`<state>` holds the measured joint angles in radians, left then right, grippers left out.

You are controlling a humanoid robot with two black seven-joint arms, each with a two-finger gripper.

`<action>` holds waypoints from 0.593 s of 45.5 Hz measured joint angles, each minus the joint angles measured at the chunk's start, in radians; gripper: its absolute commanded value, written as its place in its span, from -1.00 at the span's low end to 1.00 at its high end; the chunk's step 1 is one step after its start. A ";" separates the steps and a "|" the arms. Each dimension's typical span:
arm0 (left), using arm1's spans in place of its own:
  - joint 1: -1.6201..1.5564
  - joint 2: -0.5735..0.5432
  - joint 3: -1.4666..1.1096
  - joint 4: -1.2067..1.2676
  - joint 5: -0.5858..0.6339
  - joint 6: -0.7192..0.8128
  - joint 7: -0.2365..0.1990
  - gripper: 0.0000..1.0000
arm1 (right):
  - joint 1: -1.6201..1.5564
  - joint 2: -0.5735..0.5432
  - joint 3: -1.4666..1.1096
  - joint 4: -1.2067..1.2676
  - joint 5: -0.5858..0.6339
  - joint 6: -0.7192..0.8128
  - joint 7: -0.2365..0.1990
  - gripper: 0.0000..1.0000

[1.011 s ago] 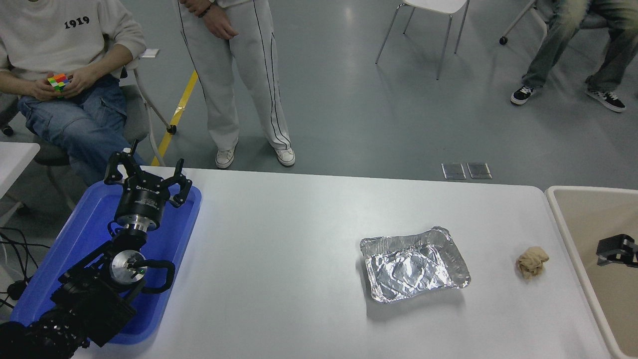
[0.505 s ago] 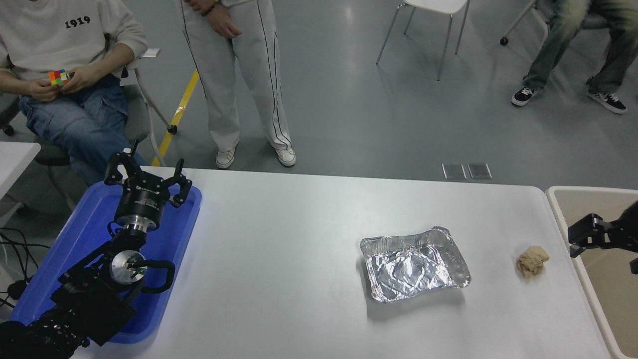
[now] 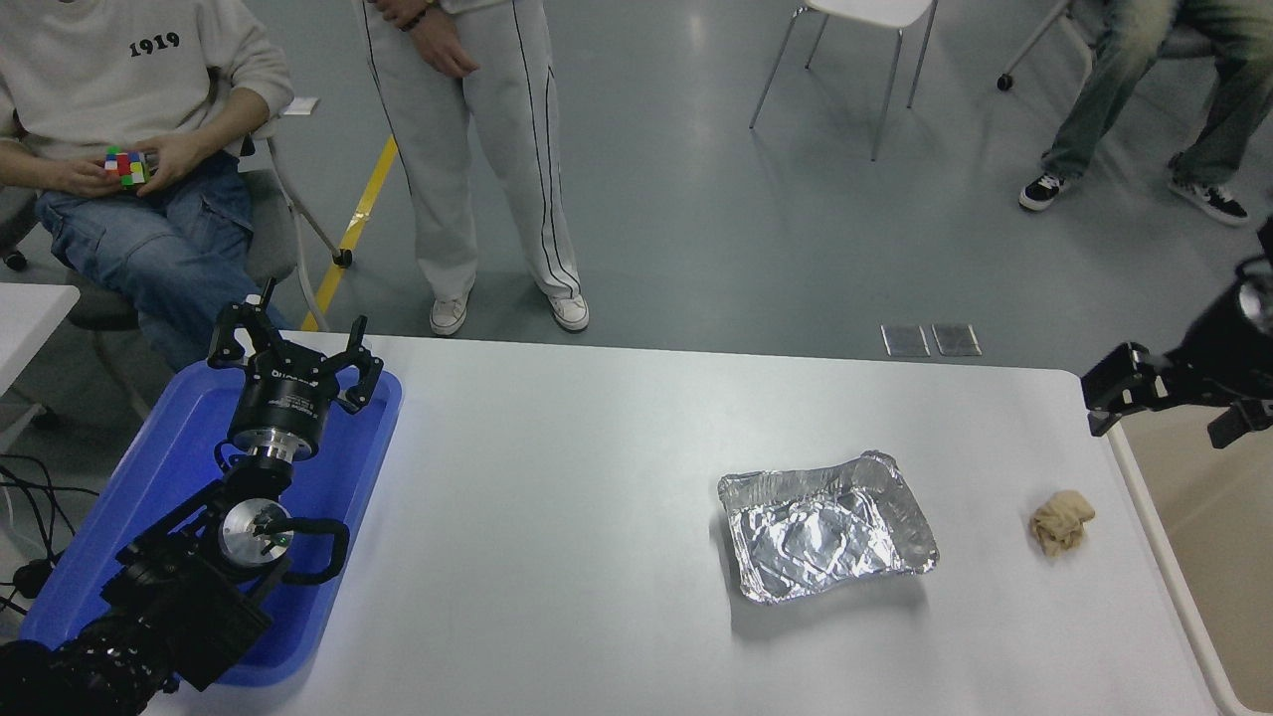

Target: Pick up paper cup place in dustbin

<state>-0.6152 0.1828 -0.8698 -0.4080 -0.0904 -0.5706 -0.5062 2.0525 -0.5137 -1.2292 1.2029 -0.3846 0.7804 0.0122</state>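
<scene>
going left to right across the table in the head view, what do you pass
blue plastic tray with the left gripper over it → silver foil tray → crumpled tan paper ball → right gripper → dustbin. No paper cup in view.

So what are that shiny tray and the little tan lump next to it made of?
The tray looks like thin aluminium foil: bright silver, creased, mirror-like glints. The lump seems to be crumpled paper, matte tan with soft folds, though it could be cloth.

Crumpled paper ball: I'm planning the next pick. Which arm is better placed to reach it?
Right. The right gripper hangs at the table's far right corner beside the dustbin, near the paper ball; the left gripper sits over the blue tray, far left.
</scene>
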 measured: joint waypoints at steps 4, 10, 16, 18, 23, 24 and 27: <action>0.000 0.000 0.000 0.000 0.000 0.000 0.000 1.00 | 0.016 0.014 0.010 0.003 0.001 0.002 0.000 1.00; 0.000 0.000 0.000 0.000 0.000 0.000 0.000 1.00 | 0.039 0.037 0.017 0.004 0.003 0.003 -0.001 1.00; 0.000 0.001 -0.001 0.000 0.000 0.000 0.000 1.00 | 0.059 0.054 0.016 0.004 0.003 0.004 -0.001 1.00; 0.000 0.001 -0.001 0.000 0.000 0.000 0.000 1.00 | 0.065 0.058 0.013 0.004 0.001 0.004 -0.001 1.00; -0.001 0.001 -0.001 0.000 0.000 0.000 0.000 1.00 | 0.085 0.068 0.001 0.005 -0.002 0.005 -0.001 1.00; -0.001 0.001 -0.001 0.000 0.000 0.000 0.000 1.00 | 0.089 0.069 -0.001 0.006 -0.003 0.005 -0.001 1.00; -0.001 0.000 -0.001 0.000 0.000 0.000 0.000 1.00 | 0.101 0.072 -0.005 0.006 -0.004 0.005 -0.001 1.00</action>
<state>-0.6158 0.1833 -0.8705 -0.4080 -0.0904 -0.5706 -0.5062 2.1532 -0.4417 -1.2342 1.2093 -0.3883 0.7851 0.0109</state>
